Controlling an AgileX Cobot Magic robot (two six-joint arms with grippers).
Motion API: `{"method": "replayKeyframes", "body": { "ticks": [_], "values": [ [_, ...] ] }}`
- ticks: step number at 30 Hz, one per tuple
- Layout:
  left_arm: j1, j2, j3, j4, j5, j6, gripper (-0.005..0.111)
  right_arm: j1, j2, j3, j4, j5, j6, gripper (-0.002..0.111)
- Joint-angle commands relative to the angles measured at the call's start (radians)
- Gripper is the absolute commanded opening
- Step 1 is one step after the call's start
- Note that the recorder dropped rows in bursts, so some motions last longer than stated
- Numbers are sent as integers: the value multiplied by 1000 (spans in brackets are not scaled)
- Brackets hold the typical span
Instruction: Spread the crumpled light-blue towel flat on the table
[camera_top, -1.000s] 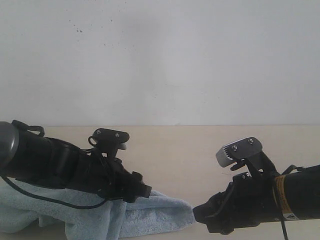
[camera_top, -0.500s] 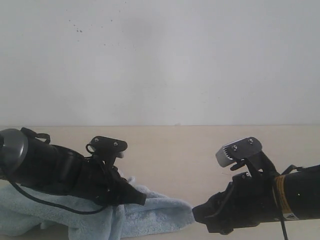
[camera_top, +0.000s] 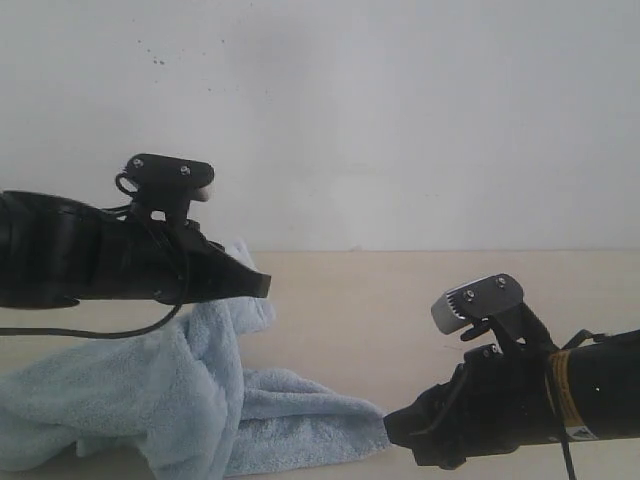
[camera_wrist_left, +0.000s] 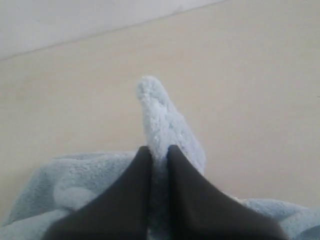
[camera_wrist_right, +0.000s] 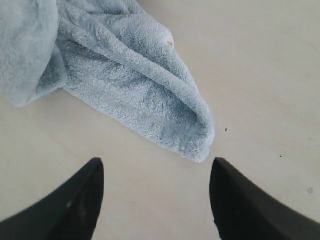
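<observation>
The pale-blue towel (camera_top: 200, 400) lies crumpled at the front left of the beige table (camera_top: 400, 300), with one part pulled up into a peak. My left gripper (camera_top: 258, 285) is shut on that raised fold (camera_wrist_left: 162, 120), which pokes out beyond the fingertips. The towel hangs from it down to the tabletop. My right gripper (camera_top: 392, 428) sits low at the front right, open, its fingers (camera_wrist_right: 80, 200) spread wide over bare table. The towel's nearest corner (camera_wrist_right: 200, 150) lies just ahead of it, not between the jaws. No label shows on the towel.
An off-white speckled wall (camera_top: 400, 120) rises behind the table's far edge. Bare tabletop stretches between and behind the two arms. The right arm's body (camera_top: 590, 390) fills the front right corner.
My left gripper has risen well above the table and drawn a fold of towel up with it. The right arm has stayed put.
</observation>
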Motion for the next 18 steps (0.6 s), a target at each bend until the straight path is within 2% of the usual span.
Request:
{"method": "replayKeyframes", "body": {
  "ticks": [1, 7, 18],
  "values": [
    [-1, -56, 19, -10, -68, 31, 8, 1, 2, -5, 6, -7, -5, 59],
    [-1, -166, 87, -10, -117, 49, 8, 1, 2, -5, 6, -7, -1, 59],
    [1, -492, 244, -10, -191, 41, 8, 1, 9, -5, -45, 33, 41, 59]
  ]
}}
